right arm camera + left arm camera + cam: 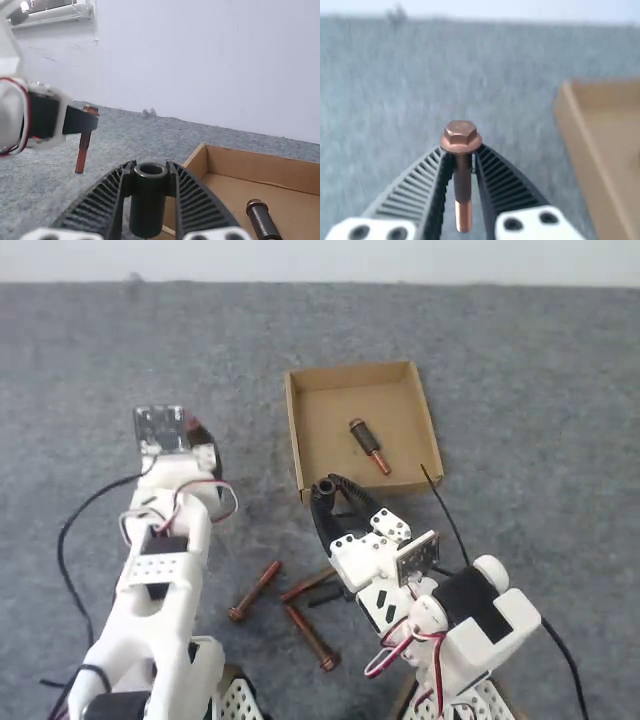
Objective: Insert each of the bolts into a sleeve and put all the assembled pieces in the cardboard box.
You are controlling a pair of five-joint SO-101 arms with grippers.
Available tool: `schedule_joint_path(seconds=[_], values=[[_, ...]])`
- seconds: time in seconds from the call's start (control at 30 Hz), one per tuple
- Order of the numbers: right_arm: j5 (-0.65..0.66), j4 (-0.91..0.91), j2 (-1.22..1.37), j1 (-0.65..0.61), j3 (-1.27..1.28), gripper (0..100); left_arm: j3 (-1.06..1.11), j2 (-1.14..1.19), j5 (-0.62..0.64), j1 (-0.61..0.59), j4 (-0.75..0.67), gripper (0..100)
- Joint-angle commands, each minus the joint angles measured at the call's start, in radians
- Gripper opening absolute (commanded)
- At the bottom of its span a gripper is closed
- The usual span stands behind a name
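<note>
My left gripper (461,150) is shut on a copper bolt (462,172), which hangs head up between the ribbed fingers. It hovers over the carpet left of the cardboard box (360,425). That bolt (82,145) also hangs in the distance in the right wrist view. At the box's near edge, my right gripper (327,490) is shut on a black sleeve (148,197), held upright with its open end up. One assembled bolt-and-sleeve piece (368,446) lies inside the box (260,170).
Three loose copper bolts (255,590) (310,635) (308,583) lie on the grey carpet between the arm bases, with a dark sleeve (325,597) beside them. A black cable (445,515) runs past the box's near right corner.
</note>
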Motion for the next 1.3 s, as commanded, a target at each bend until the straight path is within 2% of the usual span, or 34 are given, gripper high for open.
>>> schedule_joint_path(seconds=[0.0,0.27,0.43,0.57,0.63,0.7,0.83,0.97,1.27], values=[[0.000,-0.007,0.001,-0.005,0.020,0.6,-0.153,-0.054,0.012,0.035,-0.034,1],[0.000,0.005,0.001,-0.005,0.020,0.6,-0.277,-0.054,0.012,0.245,-0.034,1],[0.000,0.004,0.001,-0.005,0.020,0.6,-0.271,-0.055,0.012,0.384,-0.034,1],[0.000,-0.001,-0.001,-0.007,0.020,0.6,-0.223,-0.137,0.012,0.450,-0.031,1],[0.000,-0.001,-0.001,-0.007,0.020,0.6,-0.211,-0.232,0.014,0.462,0.025,1],[0.000,-0.001,-0.004,-0.007,0.021,0.6,-0.211,-0.341,0.020,0.473,0.138,1],[0.000,-0.001,-0.001,-0.008,0.021,0.6,-0.208,-0.494,0.169,0.500,0.288,1],[0.000,0.007,0.001,-0.041,0.021,0.6,-0.199,-0.509,0.295,0.485,0.333,1],[0.000,0.007,0.001,-0.062,0.021,0.6,-0.073,-0.519,0.299,0.476,0.334,1]])
